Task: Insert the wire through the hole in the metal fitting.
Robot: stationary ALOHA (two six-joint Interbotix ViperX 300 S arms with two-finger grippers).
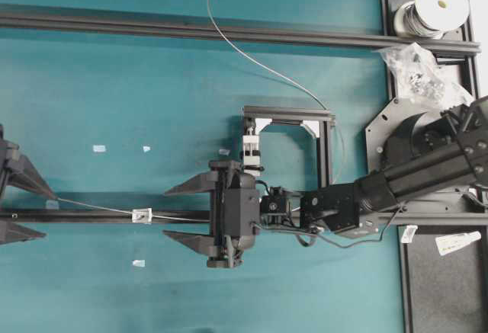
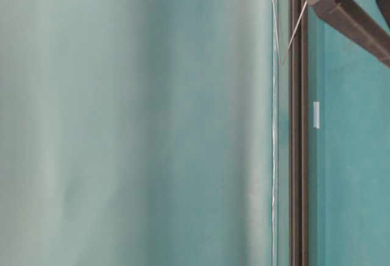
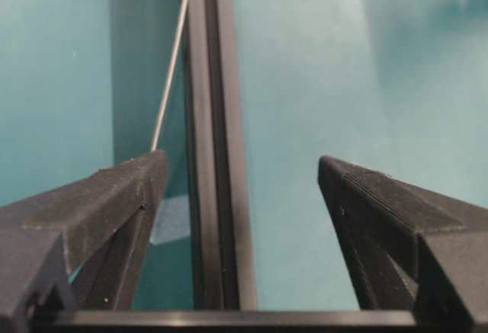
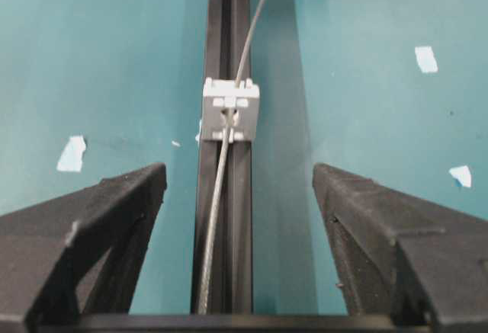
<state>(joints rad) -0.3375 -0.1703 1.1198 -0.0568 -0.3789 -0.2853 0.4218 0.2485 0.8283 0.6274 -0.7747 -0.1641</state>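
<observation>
While the wire [image 4: 221,167] lies along the black rail [image 4: 229,43], passing the metal fitting [image 4: 229,110] at 12 o'clock of the right gripper [image 4: 239,188], both jaws gape wide, empty; the left gripper [image 3: 242,180] waits beside the wire's end, presumably to pull.

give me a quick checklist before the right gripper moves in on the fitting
1. Right gripper open: ok, fingers spread wide.
2. Metal fitting centred between those fingers: ok, it sits ahead on the black rail.
3. Wire at the fitting: ok, it crosses the fitting's face; whether it passes through the hole, cannot tell.
4. Left gripper gripping the wire: not ok, it is open; the wire meets one fingertip.
5. Wire slack from the spool: ok, a loose arc.
</observation>
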